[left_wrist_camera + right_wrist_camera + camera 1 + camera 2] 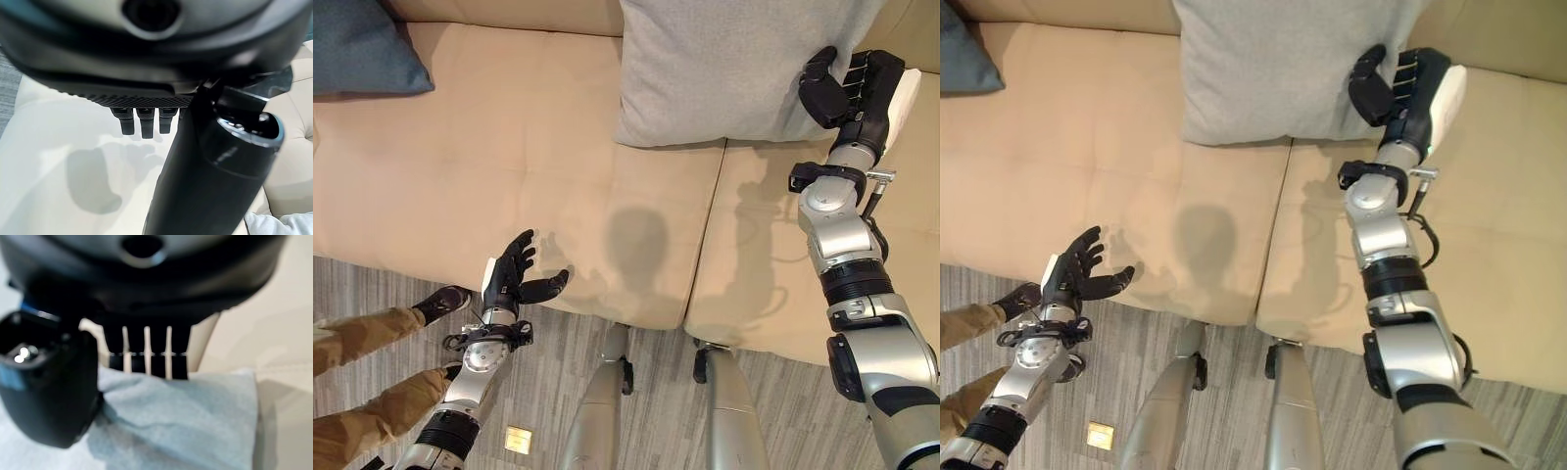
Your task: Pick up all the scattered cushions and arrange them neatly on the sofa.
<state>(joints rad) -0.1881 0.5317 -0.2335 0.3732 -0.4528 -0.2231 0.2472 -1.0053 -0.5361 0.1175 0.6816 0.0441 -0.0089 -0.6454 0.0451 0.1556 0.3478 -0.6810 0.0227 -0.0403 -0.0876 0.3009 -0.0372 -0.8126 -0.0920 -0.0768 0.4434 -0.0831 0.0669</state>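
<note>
Nearest, the left hand (514,277) hangs over the sofa's (509,157) front edge, fingers spread and holding nothing. Beside it a person's trouser legs (367,333) are cut off by the frame. Farther back, the right hand (842,88) pinches the grey cushion's (724,69) lower corner, thumb on top, fingers hidden behind the fabric. A blue cushion (362,49) lies partly out of frame at the sofa's left.

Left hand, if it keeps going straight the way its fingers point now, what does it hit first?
Most likely the beige sofa seat. The left hand hovers open at the seat's front edge, fingers aimed up over the cushioning. Nothing lies between; the blue cushion sits far off to the side. Depth is uncertain.
</note>
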